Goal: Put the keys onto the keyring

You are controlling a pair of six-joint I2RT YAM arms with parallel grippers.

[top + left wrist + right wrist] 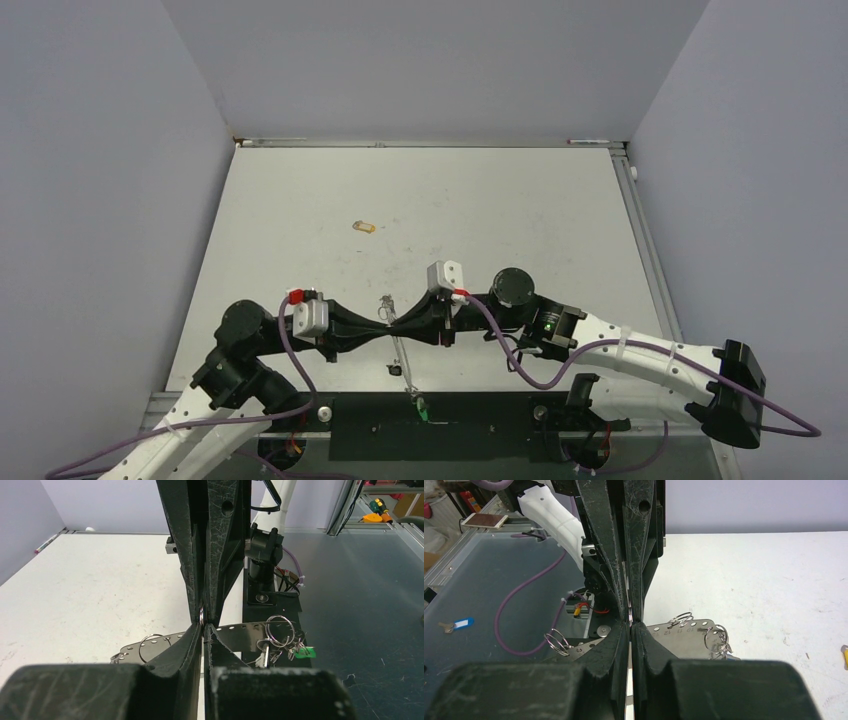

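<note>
My two grippers meet tip to tip over the table's near middle, the left gripper point(384, 327) point(202, 628) and the right gripper point(402, 322) point(630, 623). Both are shut. The keyring point(201, 615) point(629, 616) shows edge-on as a thin silvery sliver pinched where the two sets of tips meet. A green key point(423, 409) point(305, 653) hangs with other small rings at the near end of a perforated metal strip point(402, 355) point(240, 635). A yellow-orange key point(364, 227) lies alone farther out on the table. A blue key point(462, 624) rests on the dark surface off the table.
The metal strip passes under the grippers and carries more wire rings point(278, 629) point(716, 637). The left arm's base and cables point(524, 630) crowd the near edge. Grey walls close in the table on three sides.
</note>
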